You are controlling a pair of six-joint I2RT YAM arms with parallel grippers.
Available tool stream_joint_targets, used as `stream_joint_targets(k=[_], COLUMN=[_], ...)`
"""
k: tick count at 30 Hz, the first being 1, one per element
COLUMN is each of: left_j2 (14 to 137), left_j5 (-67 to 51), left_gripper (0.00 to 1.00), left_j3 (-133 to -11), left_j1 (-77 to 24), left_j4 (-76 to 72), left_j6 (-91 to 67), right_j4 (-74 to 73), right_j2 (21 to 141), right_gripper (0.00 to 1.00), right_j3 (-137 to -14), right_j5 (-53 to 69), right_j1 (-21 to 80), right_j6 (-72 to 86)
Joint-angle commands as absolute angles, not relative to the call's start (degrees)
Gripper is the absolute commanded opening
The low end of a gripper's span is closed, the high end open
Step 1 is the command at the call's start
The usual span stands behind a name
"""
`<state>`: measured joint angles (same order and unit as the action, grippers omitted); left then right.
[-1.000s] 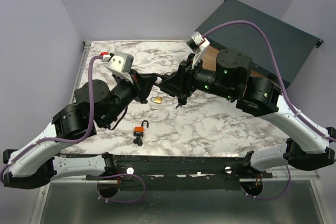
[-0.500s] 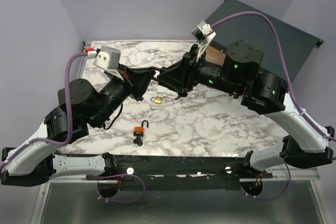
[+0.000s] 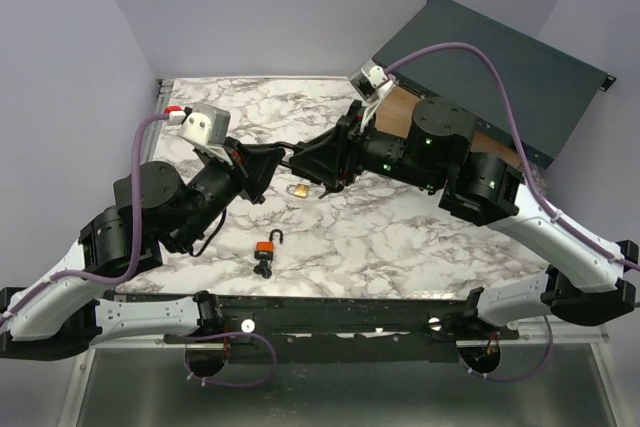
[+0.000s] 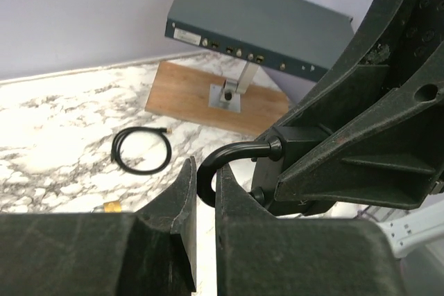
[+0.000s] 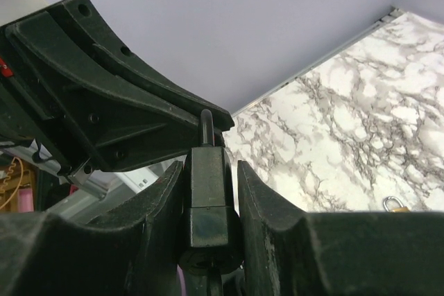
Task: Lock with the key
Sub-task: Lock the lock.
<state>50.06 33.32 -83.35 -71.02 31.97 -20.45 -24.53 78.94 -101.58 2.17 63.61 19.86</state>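
my right pincer [image 5: 210, 171] clamped on black padlock [image 5: 207, 202] body, my left pincer [image 4: 205, 179] nipped on its shackle [image 4: 230, 152], both above desk [image 3: 400, 239]

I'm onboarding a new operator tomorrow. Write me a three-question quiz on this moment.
1. True or false: the black padlock lies on the table.
2. What do the left jaws pinch: (a) the lock's body, (b) its shackle, (c) a key?
3. Fill in: apart from the black one, ____ padlocks lie on the marble.

Key: 1 false, it is held aloft. 2 b. 3 two: a brass padlock and an orange padlock.
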Motion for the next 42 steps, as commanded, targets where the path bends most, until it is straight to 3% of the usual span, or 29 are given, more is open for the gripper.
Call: stream_joint_targets(k=[1,7,13,18,26,30,35,42], left_j2=[55.6,55.3,53.2,52.1,50.4,49.9,49.4,48.6], left_j5=[-1.4,-2.9,-10.3,-16.3,-21.1,-23.4,-22.4,-19.0], left_gripper=[0.00,0.00,0.16,0.18,0.14,0.00,0.00,0.00], left_j3=[-81.5,-81.4,-80.9,-80.5,-79.0,-78.5,-79.4,-80.7], left_j1=[-73.7,-70.9,-67.3,-65.8,-64.1,-63.0,-61.6,-60.8], left_j4=[33.6,35.0,33.9,32.9,30.1,29.4,31.2,32.5], left_j6=[-26.5,-24.7,-22.2,-21.3,-22.0,-22.9,-23.5,-23.9], right_j4=[-5.2,-2.4,-0.8,1.8,2.2,2.4,0.4,0.5], right_j2=[81.6,76.6,71.3,67.7,66.5,65.7,63.8,61.6], right_gripper=[0.01,0.01,0.01,0.01,0.01,0.01,0.01,0.25], right_j3=[-94.9,-89.1,-85.1,-82.7,-81.6,-80.8,-79.9,-76.8], right_j5=[2.4,8.8,13.5,15.2,19.1,18.9,14.8,12.4], right_j1=[62.9,62.9,62.9,62.9,62.9,62.9,62.9,62.9], right_j6=[21.9,25.1,26.7,27.8,28.2,28.2,26.2,24.1])
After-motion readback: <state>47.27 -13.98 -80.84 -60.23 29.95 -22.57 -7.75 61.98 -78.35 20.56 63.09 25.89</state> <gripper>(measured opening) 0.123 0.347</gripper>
